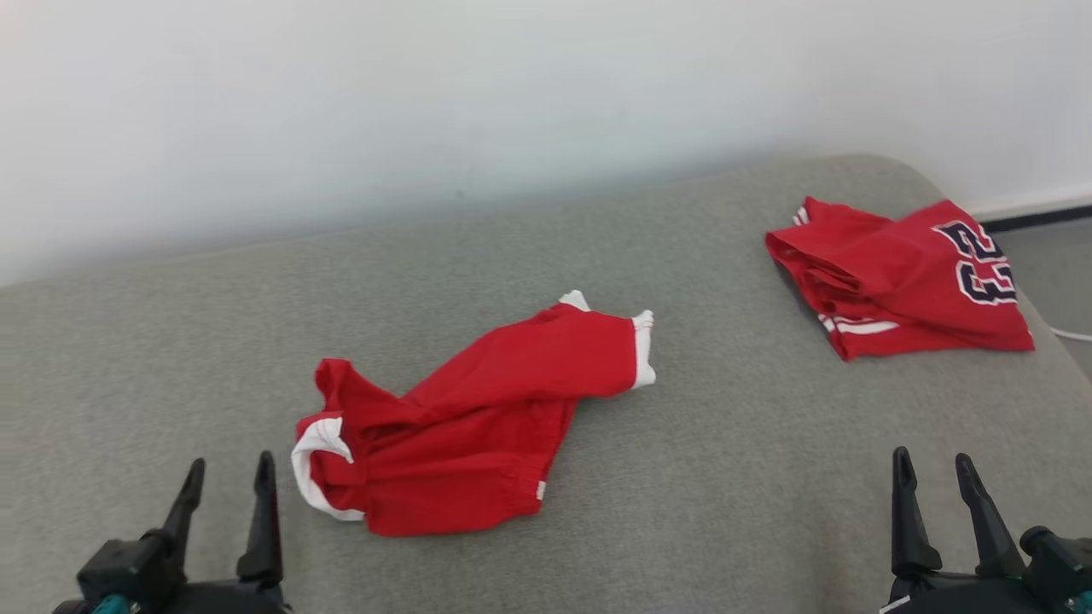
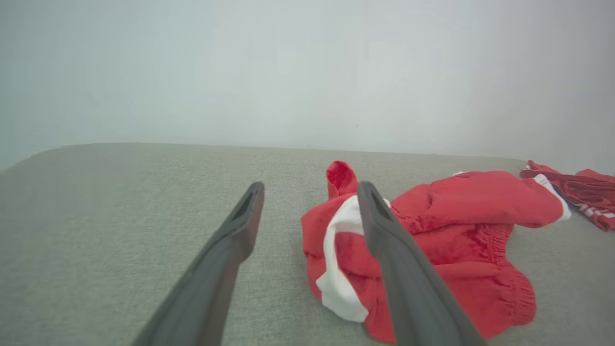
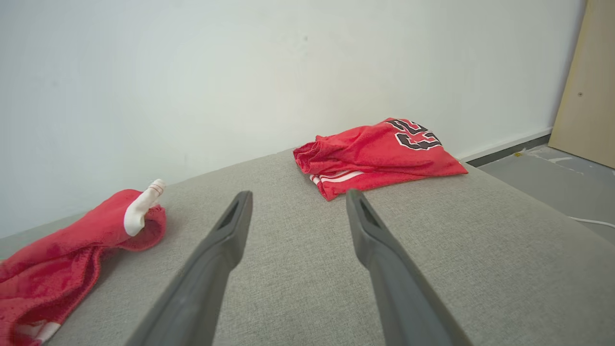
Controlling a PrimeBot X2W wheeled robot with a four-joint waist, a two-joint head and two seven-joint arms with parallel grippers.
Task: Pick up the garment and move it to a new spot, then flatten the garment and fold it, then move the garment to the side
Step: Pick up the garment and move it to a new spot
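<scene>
— Both grippers hover above the near edge of the couch. The left gripper has its fingers spread with nothing between them, and the right gripper is the same, spread and bare.

— And the garment?

— The red garment lies crumpled in the middle of the grey couch. Its white-trimmed bunch is just beyond the left gripper's fingertips, not touching them, and one white-cuffed end reaches away toward the wall.

— So which step is it?

— I'd judge the flattening (the cloth is neither flat nor folded, and nothing holds it). Whether this is its new spot I cannot tell.

— What does the next move want?

— Probably a pinch on two edges well apart: the left on the near white trim, the right reaching across to the cuffed end. Then both pull the cloth taut. It's thin fabric on a soft seat, so the fingers must go low without catching the cushion cover.

— Anything in the way?

— A folded red jersey with a dark number rests at the far right corner, well apart from the garment, and it takes up that side. A white cable lies on the floor past the couch's right edge.
</scene>
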